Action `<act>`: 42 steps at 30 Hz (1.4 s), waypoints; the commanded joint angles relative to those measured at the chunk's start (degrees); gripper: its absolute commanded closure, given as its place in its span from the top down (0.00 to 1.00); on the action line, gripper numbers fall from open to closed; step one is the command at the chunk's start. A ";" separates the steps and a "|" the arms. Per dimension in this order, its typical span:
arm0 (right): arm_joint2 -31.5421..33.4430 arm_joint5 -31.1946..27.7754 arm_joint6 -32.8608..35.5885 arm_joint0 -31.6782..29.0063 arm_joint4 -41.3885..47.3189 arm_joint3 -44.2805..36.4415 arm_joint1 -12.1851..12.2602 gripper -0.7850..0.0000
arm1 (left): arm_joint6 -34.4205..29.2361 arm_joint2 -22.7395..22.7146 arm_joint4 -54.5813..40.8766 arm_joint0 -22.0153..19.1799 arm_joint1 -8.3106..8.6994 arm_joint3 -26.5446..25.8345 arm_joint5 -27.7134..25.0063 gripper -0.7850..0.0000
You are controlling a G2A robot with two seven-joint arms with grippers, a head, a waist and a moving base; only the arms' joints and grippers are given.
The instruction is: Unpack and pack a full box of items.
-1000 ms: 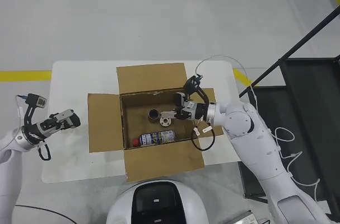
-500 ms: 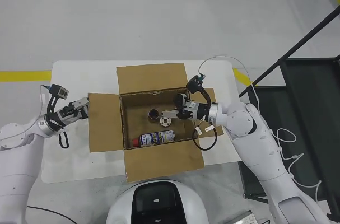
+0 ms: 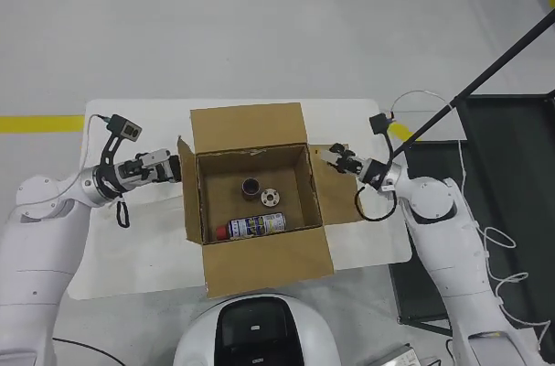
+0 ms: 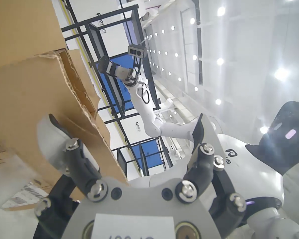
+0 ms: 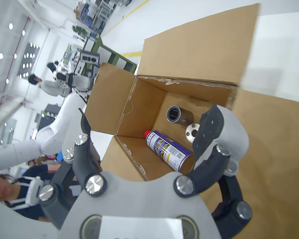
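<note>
An open cardboard box (image 3: 259, 265) stands mid-table. In it lie a spray can (image 3: 256, 224), a dark cylinder (image 3: 250, 188) and a metal flange ring (image 3: 271, 195). My left gripper (image 3: 172, 167) is open at the outer side of the left flap (image 3: 191, 197), which stands upright. In the left wrist view that flap (image 4: 39, 100) lies against one finger (image 4: 52, 135) of the open left gripper (image 4: 125, 130). My right gripper (image 3: 336, 157) is open above the outward-folded right flap (image 3: 316, 183). The right wrist view looks past the right gripper (image 5: 149, 128) at the can (image 5: 168, 150), cylinder (image 5: 179, 115) and ring (image 5: 193, 130).
The back flap (image 3: 248, 126) and front flap lie flat outward on the white table (image 3: 122, 256). A black metal rack (image 3: 496, 137) stands just off the table's right side. A yellow line (image 3: 30, 123) marks the floor at the left.
My left arm swung in to the box and the left flap went from flat to upright. My right gripper drew out of the box to above the right flap, which still lies outward.
</note>
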 commanded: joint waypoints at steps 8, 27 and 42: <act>5.54 0.80 1.34 -0.65 2.47 11.38 1.25 1.00 | -1.19 6.71 0.15 -6.28 -1.84 5.43 0.15 1.00; 2.95 -6.39 13.35 1.16 19.96 18.13 1.40 1.00 | 1.60 16.68 7.83 -11.45 -4.89 12.01 -1.90 1.00; -11.44 -3.25 20.94 5.86 20.75 4.99 -0.05 1.00 | 3.93 14.76 11.64 -10.51 -4.04 11.92 -3.03 1.00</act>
